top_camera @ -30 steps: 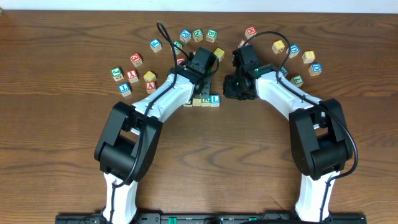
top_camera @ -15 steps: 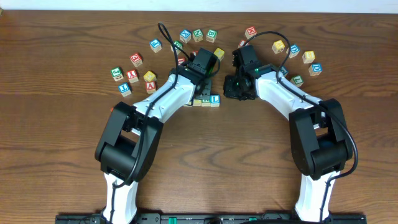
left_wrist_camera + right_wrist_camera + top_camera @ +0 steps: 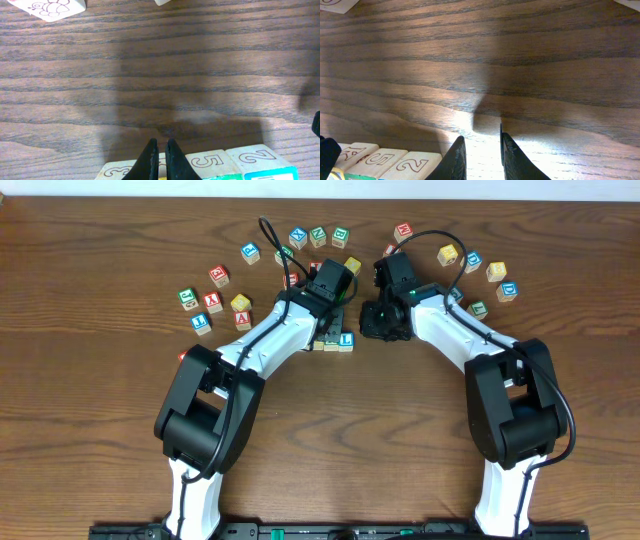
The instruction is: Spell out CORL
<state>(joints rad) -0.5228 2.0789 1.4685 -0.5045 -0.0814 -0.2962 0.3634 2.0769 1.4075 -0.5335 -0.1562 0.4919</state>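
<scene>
Ringing the far side with loose cubes (image 3: 318, 235); hovering closed left gripper (image 3: 161, 145) over cube row (image 3: 210, 162); holding right gripper (image 3: 482, 140) slightly parted, empty, just right.

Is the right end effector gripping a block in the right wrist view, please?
No, only bare table shows in the gap between the fingers of the right end effector.
</scene>
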